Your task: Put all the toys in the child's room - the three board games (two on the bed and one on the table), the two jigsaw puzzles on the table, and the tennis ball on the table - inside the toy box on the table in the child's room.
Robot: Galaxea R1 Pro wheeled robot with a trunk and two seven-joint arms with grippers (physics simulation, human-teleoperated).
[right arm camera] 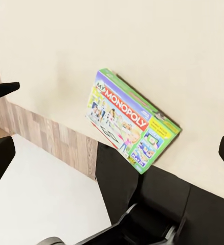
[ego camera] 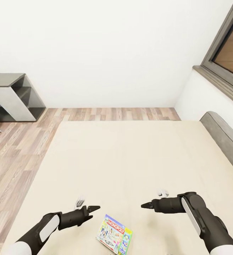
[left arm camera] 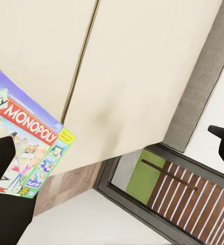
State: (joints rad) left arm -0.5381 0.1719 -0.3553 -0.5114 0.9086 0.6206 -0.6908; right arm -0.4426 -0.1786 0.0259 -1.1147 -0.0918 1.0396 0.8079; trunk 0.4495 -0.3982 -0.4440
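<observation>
We see a wide low bed with a plain beige mattress (ego camera: 130, 159) and a low grey headboard (ego camera: 224, 136) along its right side; it stands on a wood-plank floor (ego camera: 20, 152); on the mattress, near its front edge, lies a thin flat "My MONOPOLY" game box with green edges (ego camera: 114, 235), face up, resting flat on the fabric.

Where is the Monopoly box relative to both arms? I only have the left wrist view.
Observer: In the head view, the Monopoly box lies flat on the bed, between the left gripper and the right gripper, nearer the left one.
Operator: Is the right one gripping anything?
Observer: No. In the right wrist view its fingers stand wide apart and empty, with the box lying beyond them.
</observation>
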